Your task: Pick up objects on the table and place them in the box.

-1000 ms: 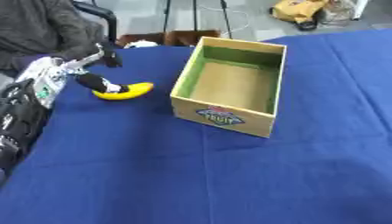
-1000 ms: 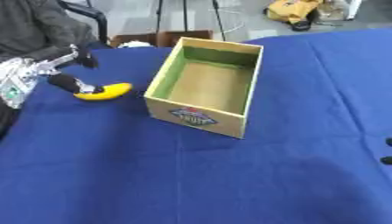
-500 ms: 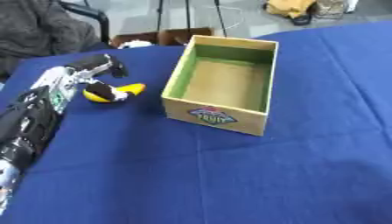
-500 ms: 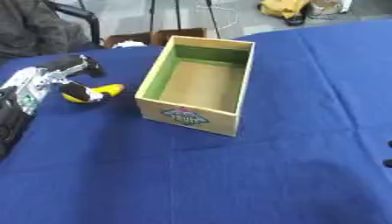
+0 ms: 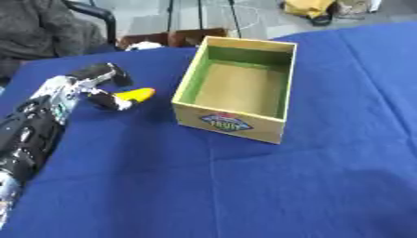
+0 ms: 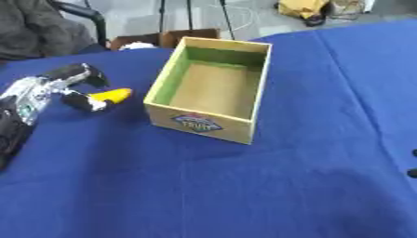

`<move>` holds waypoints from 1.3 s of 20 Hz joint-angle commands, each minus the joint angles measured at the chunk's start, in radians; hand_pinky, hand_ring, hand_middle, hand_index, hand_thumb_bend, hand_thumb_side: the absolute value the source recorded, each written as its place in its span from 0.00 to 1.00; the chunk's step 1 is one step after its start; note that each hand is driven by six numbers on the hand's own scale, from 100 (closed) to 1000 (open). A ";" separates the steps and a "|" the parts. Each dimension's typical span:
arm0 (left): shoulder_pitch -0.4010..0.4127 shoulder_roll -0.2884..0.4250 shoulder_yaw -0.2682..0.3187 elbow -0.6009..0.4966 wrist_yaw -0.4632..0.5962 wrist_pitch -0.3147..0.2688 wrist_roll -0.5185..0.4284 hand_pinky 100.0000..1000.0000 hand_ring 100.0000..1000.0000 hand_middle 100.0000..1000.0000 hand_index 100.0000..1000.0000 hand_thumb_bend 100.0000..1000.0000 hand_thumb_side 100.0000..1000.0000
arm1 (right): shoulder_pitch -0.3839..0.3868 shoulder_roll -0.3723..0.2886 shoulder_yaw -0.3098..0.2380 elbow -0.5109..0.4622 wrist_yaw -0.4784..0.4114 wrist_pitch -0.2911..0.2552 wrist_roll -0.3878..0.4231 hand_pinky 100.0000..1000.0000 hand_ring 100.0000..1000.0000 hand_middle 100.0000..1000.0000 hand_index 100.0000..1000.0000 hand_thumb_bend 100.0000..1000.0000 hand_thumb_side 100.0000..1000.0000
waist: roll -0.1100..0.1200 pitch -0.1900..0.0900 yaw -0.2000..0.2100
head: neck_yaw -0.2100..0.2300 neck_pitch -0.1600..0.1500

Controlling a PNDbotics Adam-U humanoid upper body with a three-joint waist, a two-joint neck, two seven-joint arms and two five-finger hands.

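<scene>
A yellow banana-shaped object (image 5: 136,94) lies at the left of the blue table (image 5: 244,186), only its tip showing. My left hand (image 5: 69,90) comes in from the left, with fingers above and thumb below held open. I cannot tell whether the object is off the cloth. To its right stands the open cardboard box (image 5: 231,122), green inside, with nothing in it and a label on its front wall. Of my right hand only dark fingertips (image 6: 413,173) show at the right edge of the right eye view.
A person in grey (image 5: 32,28) sits beyond the table's far left corner, beside a dark chair. A small white thing (image 5: 145,45) lies at the far edge. On the floor behind are a brown box (image 5: 175,37) and a yellow item (image 5: 306,7).
My left hand has moved further over the yellow object, so less of it shows. The view has shifted a little; the box has stayed put.
</scene>
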 commanded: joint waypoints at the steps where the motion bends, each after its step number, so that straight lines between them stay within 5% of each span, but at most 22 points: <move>1: -0.009 0.054 0.014 -0.007 -0.005 -0.002 -0.020 0.70 0.63 0.55 0.71 0.48 0.36 | -0.006 -0.020 -0.005 -0.027 0.005 -0.002 0.001 0.52 0.70 0.64 0.68 0.00 0.85 | -0.008 -0.016 0.003 | -0.003 -0.004; 20: 0.013 0.057 0.013 -0.006 -0.024 0.008 -0.029 0.68 0.58 0.50 0.66 0.39 0.28 | -0.001 -0.016 -0.007 -0.029 0.005 -0.003 0.001 0.52 0.70 0.64 0.68 0.00 0.85 | -0.018 -0.016 0.014 | -0.006 -0.006; 26: 0.013 0.055 0.013 -0.006 -0.015 0.012 -0.031 0.66 0.52 0.43 0.57 0.21 0.19 | -0.001 -0.016 -0.007 -0.028 0.005 -0.003 0.002 0.52 0.70 0.64 0.68 0.00 0.85 | -0.017 -0.018 0.015 | -0.007 -0.005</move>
